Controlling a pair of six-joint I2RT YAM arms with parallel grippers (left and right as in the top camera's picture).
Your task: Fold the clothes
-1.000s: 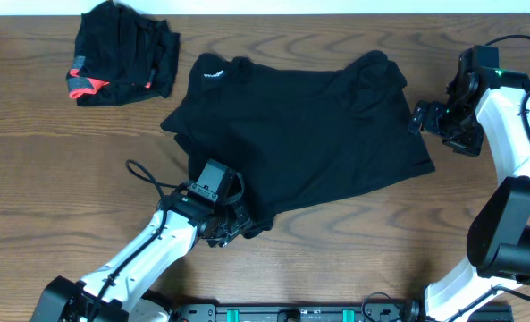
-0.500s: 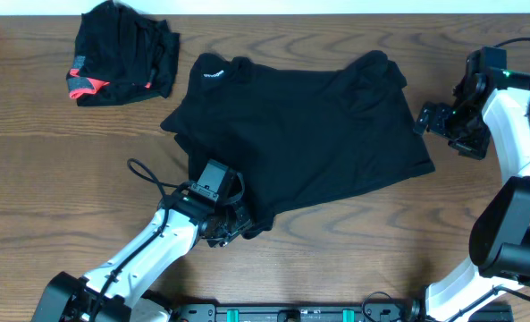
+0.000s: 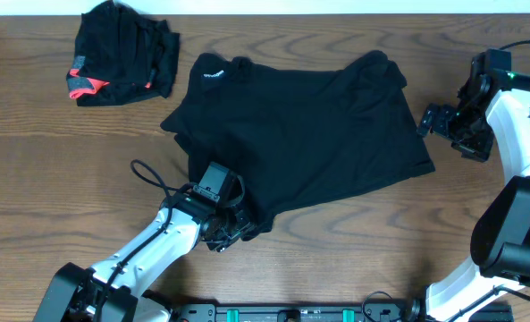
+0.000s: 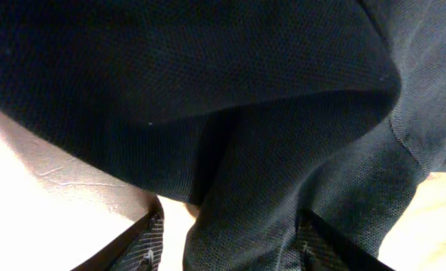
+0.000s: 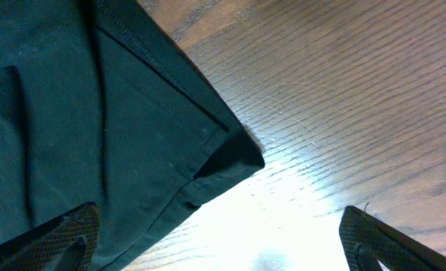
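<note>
A long black garment (image 3: 309, 134) with a small white logo (image 3: 213, 73) lies spread on the wooden table. My left gripper (image 3: 229, 233) is at its near-left corner. In the left wrist view a bunch of the black fabric (image 4: 245, 218) hangs between the parted fingers (image 4: 230, 248), with a gap at the left finger. My right gripper (image 3: 431, 119) is open and empty just off the garment's right edge. The right wrist view shows the garment's hemmed corner (image 5: 132, 128) between wide-open fingers (image 5: 215, 241).
A folded pile of black clothes with coral-red trim (image 3: 121, 54) sits at the table's far left. A black cable (image 3: 148, 174) loops beside the left arm. Bare wooden table (image 3: 354, 241) lies in front of the garment.
My right gripper has drifted a little to the right, away from the garment's edge. My left gripper has shifted slightly toward the front at the garment's corner.
</note>
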